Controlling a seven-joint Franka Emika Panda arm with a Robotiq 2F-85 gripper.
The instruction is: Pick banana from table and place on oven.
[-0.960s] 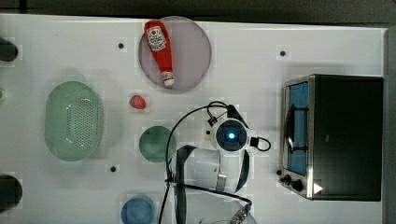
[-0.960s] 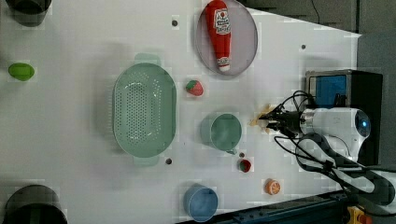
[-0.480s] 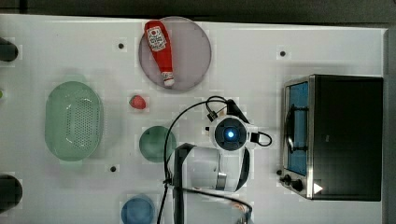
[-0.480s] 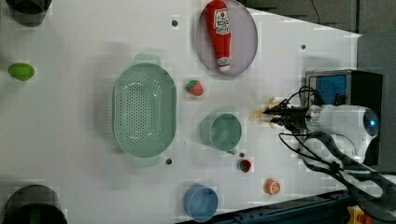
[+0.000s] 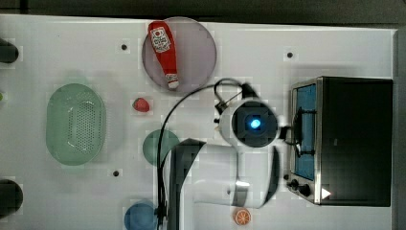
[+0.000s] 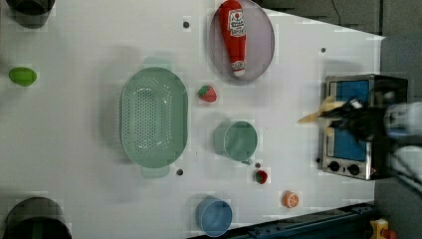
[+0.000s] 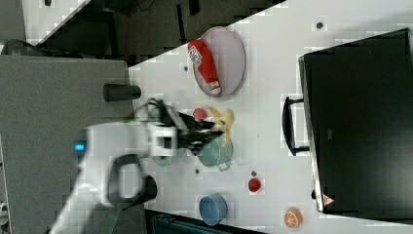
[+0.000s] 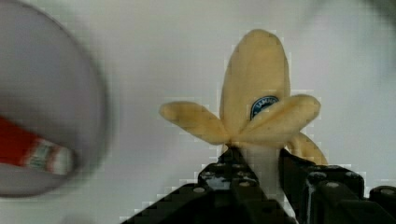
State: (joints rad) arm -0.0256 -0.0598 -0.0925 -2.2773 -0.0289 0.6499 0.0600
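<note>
Clearly, the carry step was in hand: the black two-fingered gripper [image 8: 261, 177] had its jaws closed on the whitish stem end of the small pale cream-yellow banana [image 8: 254, 93], whose peel-like strips splayed out just beyond the fingertips and whose rounded body bore a small dark blue sticker. In the left view the banana [image 6: 321, 110] hung off the large white flat tabletop [image 6: 74, 129], held in the air at the front edge of the boxy black toaster oven [image 6: 361, 129] with its silver frame and bluish glass door, the dark gripper [image 6: 343, 117] overlapping the door. The right view showed the banana [image 7: 223, 124] lifted clear above the table, over the teal-green cup [image 7: 216, 151], with the oven's flat black top [image 7: 360, 117] well apart to the right view's right; how the two views square in depth I could not tell. Judging from this, the pick was done and the placing was not: the banana was not yet over the oven's top. The next move would call for carrying it further across toward the oven, high enough that the dangling strips cleared the silver front frame and door handle [image 7: 290, 126], then lowering until the fruit rested on the flat black top before the jaws parted. Letting go too near the front edge could let it roll or slide off.
</note>
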